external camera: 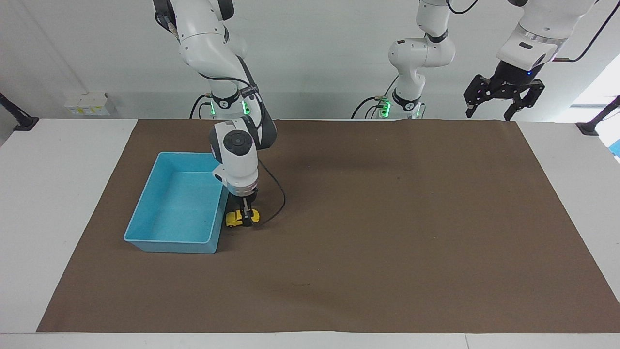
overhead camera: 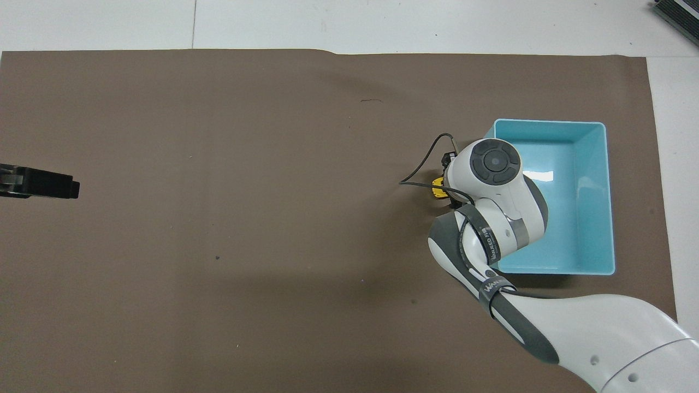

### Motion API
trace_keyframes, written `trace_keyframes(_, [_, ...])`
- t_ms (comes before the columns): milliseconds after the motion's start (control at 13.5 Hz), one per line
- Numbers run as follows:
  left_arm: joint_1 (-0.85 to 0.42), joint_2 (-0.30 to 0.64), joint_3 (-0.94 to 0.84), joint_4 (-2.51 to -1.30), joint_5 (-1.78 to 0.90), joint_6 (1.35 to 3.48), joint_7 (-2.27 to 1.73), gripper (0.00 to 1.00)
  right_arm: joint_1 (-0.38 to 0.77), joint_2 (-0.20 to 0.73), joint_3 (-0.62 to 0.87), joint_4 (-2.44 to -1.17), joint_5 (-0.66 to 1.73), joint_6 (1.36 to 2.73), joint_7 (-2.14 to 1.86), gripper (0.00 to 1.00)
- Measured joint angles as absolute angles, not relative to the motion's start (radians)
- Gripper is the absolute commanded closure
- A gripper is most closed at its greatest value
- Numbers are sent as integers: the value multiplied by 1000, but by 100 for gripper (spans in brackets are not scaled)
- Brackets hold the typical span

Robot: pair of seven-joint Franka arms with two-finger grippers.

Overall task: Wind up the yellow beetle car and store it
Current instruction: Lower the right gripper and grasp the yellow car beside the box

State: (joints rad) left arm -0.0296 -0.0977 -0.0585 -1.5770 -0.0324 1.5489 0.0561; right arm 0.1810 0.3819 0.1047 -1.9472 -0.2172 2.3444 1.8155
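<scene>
The yellow beetle car [external camera: 239, 218] sits on the brown mat [external camera: 368, 228] that covers the surface, just beside the blue bin [external camera: 150, 206], on the side of the bin toward the left arm's end. The right gripper [external camera: 247, 216] is down on the car, pointing straight down, and its jaws stand one on each side of the small body; whether they press on it cannot be told. In the overhead view the right arm's wrist hides most of the car [overhead camera: 437, 188]. The left gripper [external camera: 503, 95] waits raised over the middle of the mat's edge nearest its base, jaws spread apart
</scene>
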Motion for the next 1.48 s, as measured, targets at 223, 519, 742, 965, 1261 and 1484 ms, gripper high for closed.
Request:
trace_keyframes(223, [-29, -98, -53, -1577, -32, 1544, 54, 0, 204, 379, 105, -1921, -218, 2290, 1816, 100])
trace_keyframes(519, [-29, -98, -51, -1577, -32, 1541, 54, 0, 250, 359, 105, -1804, -218, 2108, 1819, 100])
trace_keyframes(742, [-29, -98, -51, -1577, -32, 1540, 54, 0, 249, 318, 105, -1758, -218, 2037, 1796, 100])
trace_keyframes(965, [-29, -98, -51, -1577, -32, 1540, 54, 0, 246, 273, 105, -1744, -210, 2002, 1724, 100])
trace_keyframes(1261, [-29, -98, -51, -1577, -32, 1539, 53, 0, 243, 203, 104, -1740, -167, 1956, 1544, 100])
trace_keyframes(1484, [-29, -98, -51, -1577, -32, 1539, 53, 0, 241, 163, 103, -1740, -161, 1922, 1413, 100])
